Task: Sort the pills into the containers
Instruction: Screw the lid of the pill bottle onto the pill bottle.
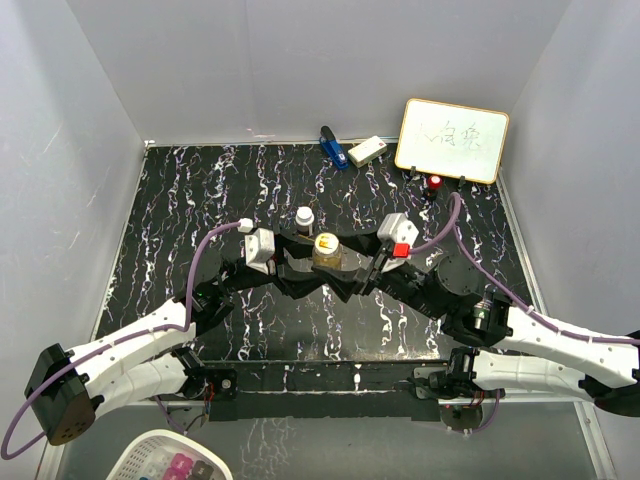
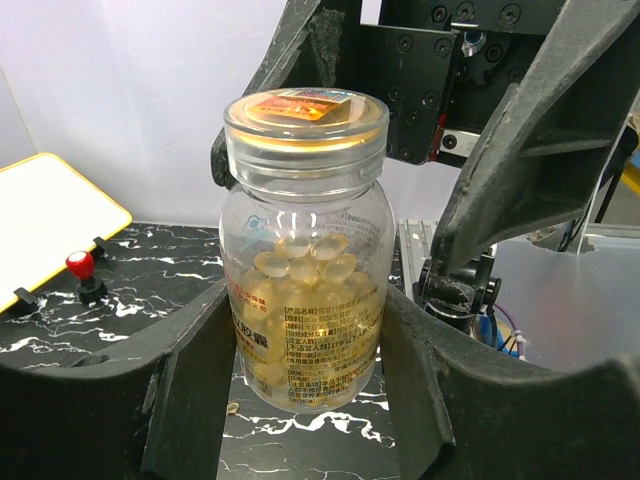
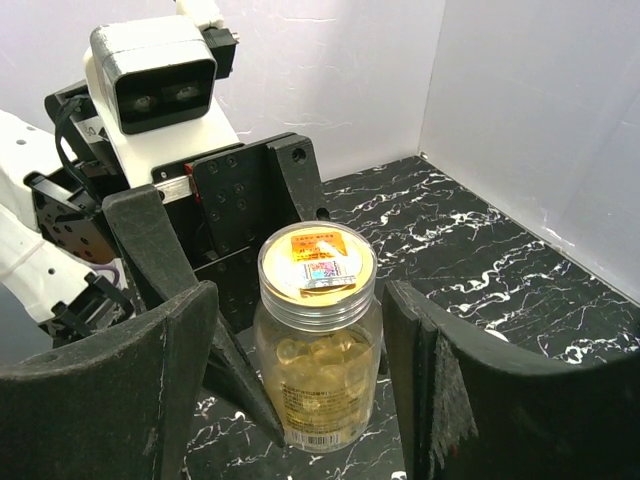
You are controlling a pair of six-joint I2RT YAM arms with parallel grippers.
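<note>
The golden-amber bottle (image 1: 327,250) is held in the air above mid-table, full of pale gold softgel pills, with a clear lid and an orange label on top. My left gripper (image 1: 311,263) is shut on it, and in the left wrist view the fingers (image 2: 200,380) press on both sides of the bottle (image 2: 305,300). My right gripper (image 1: 347,266) is open around the same bottle (image 3: 318,350) from the other side, with gaps between its fingers (image 3: 410,370) and the glass. The dark bottle with a white round cap (image 1: 304,217) stands just behind. The small clear box is out of view.
A blue object (image 1: 331,147) and a white block (image 1: 367,151) lie at the back edge. A whiteboard (image 1: 452,140) leans at the back right with a red-knobbed clip (image 1: 435,183) before it. A white basket (image 1: 170,460) sits below the near edge.
</note>
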